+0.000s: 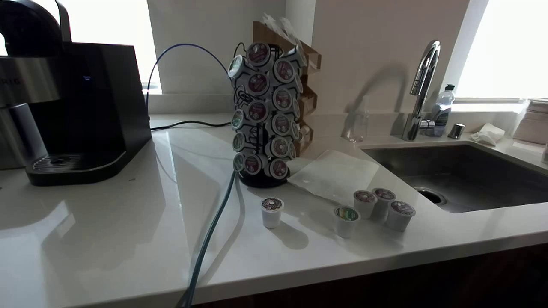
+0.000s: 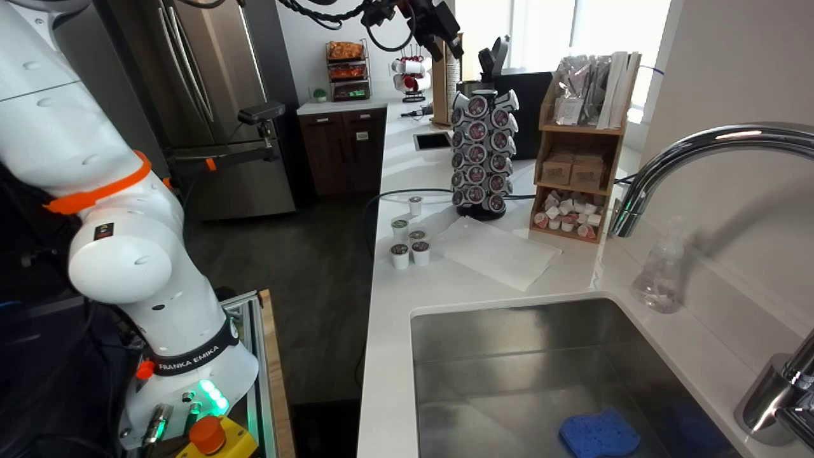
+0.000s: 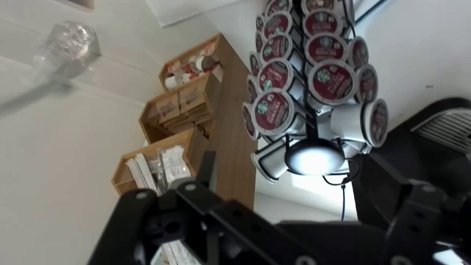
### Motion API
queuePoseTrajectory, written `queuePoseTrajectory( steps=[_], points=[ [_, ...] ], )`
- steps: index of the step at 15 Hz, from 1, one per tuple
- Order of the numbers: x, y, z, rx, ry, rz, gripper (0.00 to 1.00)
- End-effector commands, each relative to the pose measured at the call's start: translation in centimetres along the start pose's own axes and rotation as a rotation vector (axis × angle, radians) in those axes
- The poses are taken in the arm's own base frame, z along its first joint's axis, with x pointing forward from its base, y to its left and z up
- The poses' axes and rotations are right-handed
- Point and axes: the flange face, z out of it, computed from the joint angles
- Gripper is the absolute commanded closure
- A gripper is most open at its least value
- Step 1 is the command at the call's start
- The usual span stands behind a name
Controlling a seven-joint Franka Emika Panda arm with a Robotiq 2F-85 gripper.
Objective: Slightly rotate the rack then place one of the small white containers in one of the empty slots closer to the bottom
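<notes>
The rack [image 1: 262, 182] is a dark wire tower full of round pods, upright on the counter. It also shows in an exterior view [image 2: 481, 213] and, from above, in the wrist view [image 3: 314, 158]. Bare wire slots [image 1: 257, 139] show low on one side. Several small white containers stand on the counter: one alone [image 1: 272, 217], a green-topped one [image 1: 346, 226] and a cluster [image 1: 400, 217]. The group also shows in an exterior view [image 2: 400, 256]. My gripper [image 3: 296, 158] is open and empty, high above the rack. It appears at the top of an exterior view [image 2: 449, 52].
A black coffee machine [image 1: 102, 94] stands beside the rack. A wooden organizer [image 2: 575, 129] stands behind it. A paper sheet [image 2: 499, 254] lies by its base. A cable [image 1: 216, 222] crosses the counter. The sink [image 2: 413, 356] and faucet [image 1: 421, 85] are on the far side.
</notes>
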Motion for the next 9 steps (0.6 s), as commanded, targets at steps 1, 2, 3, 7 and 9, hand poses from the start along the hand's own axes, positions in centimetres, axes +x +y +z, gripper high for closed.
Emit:
queuePoseTrajectory(
  steps=[1, 2, 3, 7, 9],
  points=[
    [2.9, -0.9, 3.1, 0.071, 0.026, 0.003, 0.0],
    [3.4, -1.3, 3.7, 0.1, 0.023, 0.012, 0.19],
    [3.7, -1.6, 4.3, 0.098, 0.019, 0.008, 0.26],
    [5.0, -3.1, 5.3, 0.139, -0.007, -0.005, 0.56],
    [5.7, -3.7, 5.5, 0.161, 0.01, -0.02, 0.72]
  ],
)
